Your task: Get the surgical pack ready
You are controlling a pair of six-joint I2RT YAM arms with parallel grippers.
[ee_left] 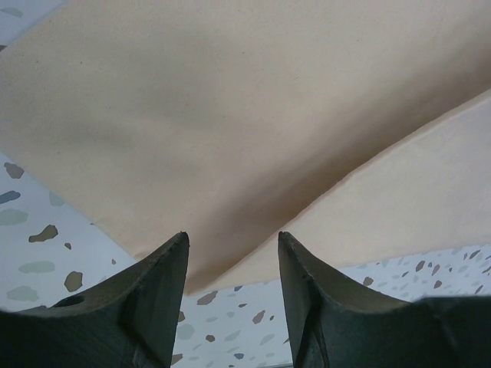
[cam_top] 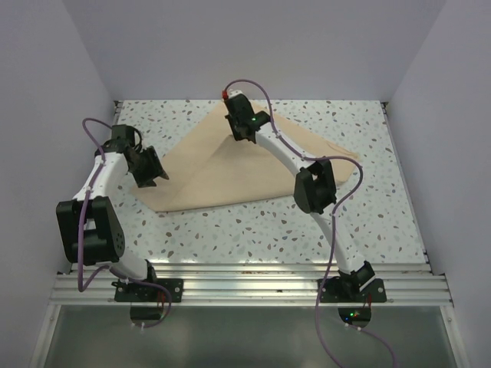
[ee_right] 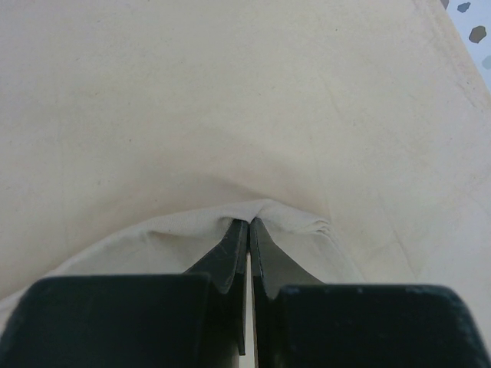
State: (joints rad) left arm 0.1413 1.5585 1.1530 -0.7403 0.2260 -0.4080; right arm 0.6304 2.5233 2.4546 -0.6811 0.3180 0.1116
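The surgical pack (cam_top: pixel 230 172) lies spread on the speckled bench (cam_top: pixel 253 230) as a wide tan sheet, roughly triangular from above, with one corner towards the far wall, one to the right and one nearest the left arm. A flap is folded over, so its edge runs as a soft diagonal line across the layer beneath. The left hand (cam_top: pixel 153 172) hangs at the sheet's left corner. In the left wrist view its two dark fingers (ee_left: pixel 165 276) stand apart with nothing between them; the tan corner and the folded edge lie just ahead of the tips, and speckled bench shows on either side. The right arm reaches across the sheet to its far part, where the right hand (cam_top: pixel 244 132) holds the flap's edge up. Seen from the right wrist, its fingers (ee_right: pixel 230 261) are pressed together on a small raised pinch of the fabric, with creases gathering at the tips. The flap's edge around that pinch is lifted off the layer beneath. From above, the two hands are well apart.
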